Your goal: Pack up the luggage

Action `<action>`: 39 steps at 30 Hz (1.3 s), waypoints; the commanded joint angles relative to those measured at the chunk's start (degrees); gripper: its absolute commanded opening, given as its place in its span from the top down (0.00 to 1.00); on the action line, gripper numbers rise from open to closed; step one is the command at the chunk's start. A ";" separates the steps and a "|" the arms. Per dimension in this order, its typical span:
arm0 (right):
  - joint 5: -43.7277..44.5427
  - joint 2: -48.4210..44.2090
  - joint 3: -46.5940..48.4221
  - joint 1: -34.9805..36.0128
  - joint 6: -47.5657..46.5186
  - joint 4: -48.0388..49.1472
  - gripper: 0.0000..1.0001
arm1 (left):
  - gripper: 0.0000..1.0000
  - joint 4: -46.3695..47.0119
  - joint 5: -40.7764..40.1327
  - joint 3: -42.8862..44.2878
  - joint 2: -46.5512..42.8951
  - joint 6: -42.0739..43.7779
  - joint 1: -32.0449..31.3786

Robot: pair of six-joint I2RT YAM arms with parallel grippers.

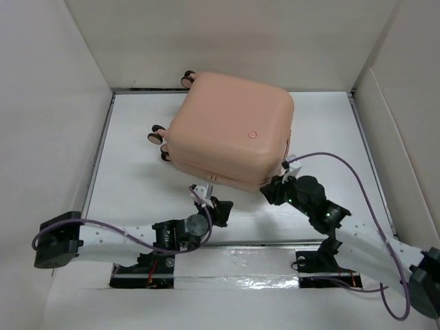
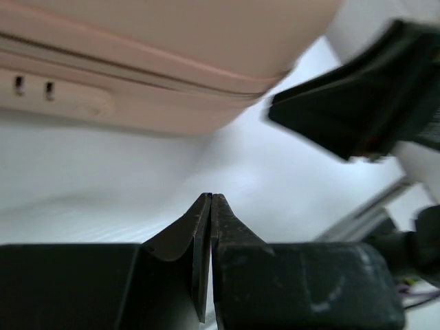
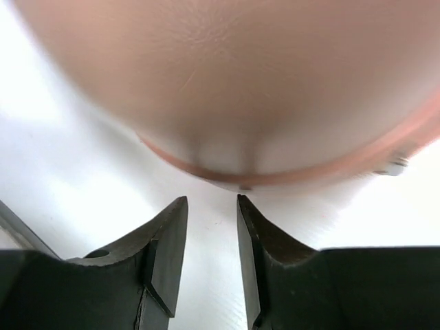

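Top view: bright, even, diffuse light from above. White table (image 1: 137, 179) and walls (image 1: 41, 103) near washed out; glossy strip (image 1: 240, 283) at the near edge carries patchy glare. Luggage (image 1: 230, 130) casts a soft, faint shadow along its near and left sides. Focus sharp throughout. Left wrist view: luggage soft, black shape (image 2: 364, 103) at upper right smeared, left gripper (image 2: 210, 199) dark but crisp at the tips. Right wrist view: luggage badly out of focus, table blown to white, right gripper (image 3: 212, 203) nearly black with little surface detail.
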 commanded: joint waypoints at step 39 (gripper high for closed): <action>-26.05 2.40 -3.77 -26.58 -12.13 16.09 0.68 | 1.00 15.16 14.80 -1.84 10.05 2.01 15.43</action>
